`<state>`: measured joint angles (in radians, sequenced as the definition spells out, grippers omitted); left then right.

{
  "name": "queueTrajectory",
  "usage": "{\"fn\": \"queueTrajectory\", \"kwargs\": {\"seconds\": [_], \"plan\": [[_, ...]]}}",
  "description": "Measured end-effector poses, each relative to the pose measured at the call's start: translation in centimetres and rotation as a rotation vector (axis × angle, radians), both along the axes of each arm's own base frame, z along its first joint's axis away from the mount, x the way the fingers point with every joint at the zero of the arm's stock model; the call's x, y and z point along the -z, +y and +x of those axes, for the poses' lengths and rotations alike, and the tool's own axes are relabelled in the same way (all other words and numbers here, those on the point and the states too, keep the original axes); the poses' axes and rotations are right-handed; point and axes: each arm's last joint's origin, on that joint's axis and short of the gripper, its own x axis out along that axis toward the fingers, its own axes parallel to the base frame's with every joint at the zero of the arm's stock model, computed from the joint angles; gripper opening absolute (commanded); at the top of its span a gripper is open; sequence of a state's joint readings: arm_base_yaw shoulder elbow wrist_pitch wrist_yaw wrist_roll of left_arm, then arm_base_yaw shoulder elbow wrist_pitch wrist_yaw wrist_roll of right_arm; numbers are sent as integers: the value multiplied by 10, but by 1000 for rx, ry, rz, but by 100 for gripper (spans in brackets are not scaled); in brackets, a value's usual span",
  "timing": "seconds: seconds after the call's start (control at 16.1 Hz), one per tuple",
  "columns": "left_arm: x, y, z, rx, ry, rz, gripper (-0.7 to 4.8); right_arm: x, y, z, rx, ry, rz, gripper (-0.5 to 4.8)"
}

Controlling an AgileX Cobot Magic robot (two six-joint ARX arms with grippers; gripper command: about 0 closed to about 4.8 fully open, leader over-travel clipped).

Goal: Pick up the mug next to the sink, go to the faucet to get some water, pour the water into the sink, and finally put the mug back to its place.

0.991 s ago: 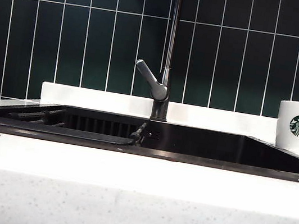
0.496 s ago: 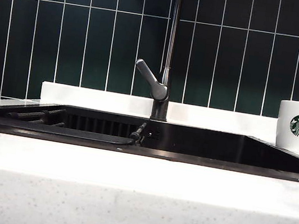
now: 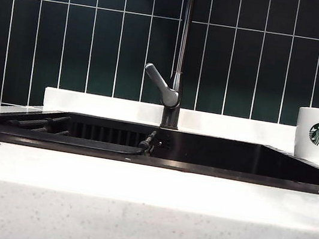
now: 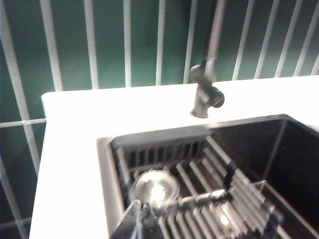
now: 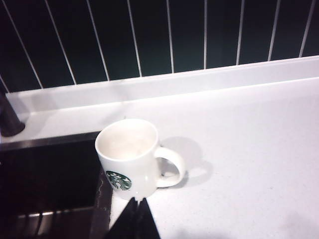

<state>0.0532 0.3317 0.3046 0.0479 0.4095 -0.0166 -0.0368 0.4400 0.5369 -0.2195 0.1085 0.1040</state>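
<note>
Mug (image 5: 133,158) stands upright on the white countertop (image 5: 249,149), mouth up, just beside the sink (image 3: 214,155) rim at its right end; loop handle points away from the basin, logo faces the near side. Right gripper (image 5: 135,215) hovers high on the near side of the mug, jaws pinched together, empty. Left gripper (image 4: 138,219), also closed, is held high on the near side of the sink's rack (image 4: 214,199). Faucet (image 3: 178,68) pipe rises vertical.

Dark green tiled wall (image 3: 93,42) w/ white grout; white speckled countertop (image 3: 144,214); slatted rack (image 4: 219,199) inside basin.

closed right claw (image 5: 135,215) on the near side of upright mug (image 5: 130,158).
</note>
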Motion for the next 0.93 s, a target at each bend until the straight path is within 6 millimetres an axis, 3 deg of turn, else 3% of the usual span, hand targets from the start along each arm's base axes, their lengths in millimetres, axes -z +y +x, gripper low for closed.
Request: {"fn": "queueTrajectory", "kwargs": {"seconds": [0.12, 0.25, 0.43, 0.62, 0.68, 0.93], "plan": [[-16, 0, 7, 11, -82, 19, 1, -4, 0, 1, 0, -13, 0, 0], [-33, 0, 14, 12, -145, 12, 59, -5, 0, 1, 0, -15, -1, 65], [-25, 1, 28, 16, -70, 12, 59, -5, 0, 1, -8, -4, -76, 69], [-12, 2, 57, 18, -1, 22, 59, -1, -1, 8, 0, 51, -176, 186], [-5, 3, 69, 18, 37, 11, 60, 3, -2, 14, 40, 93, -183, 186], [-9, 3, 107, 65, 75, -4, 59, 2, -4, 32, 67, 64, -190, 185]]}}
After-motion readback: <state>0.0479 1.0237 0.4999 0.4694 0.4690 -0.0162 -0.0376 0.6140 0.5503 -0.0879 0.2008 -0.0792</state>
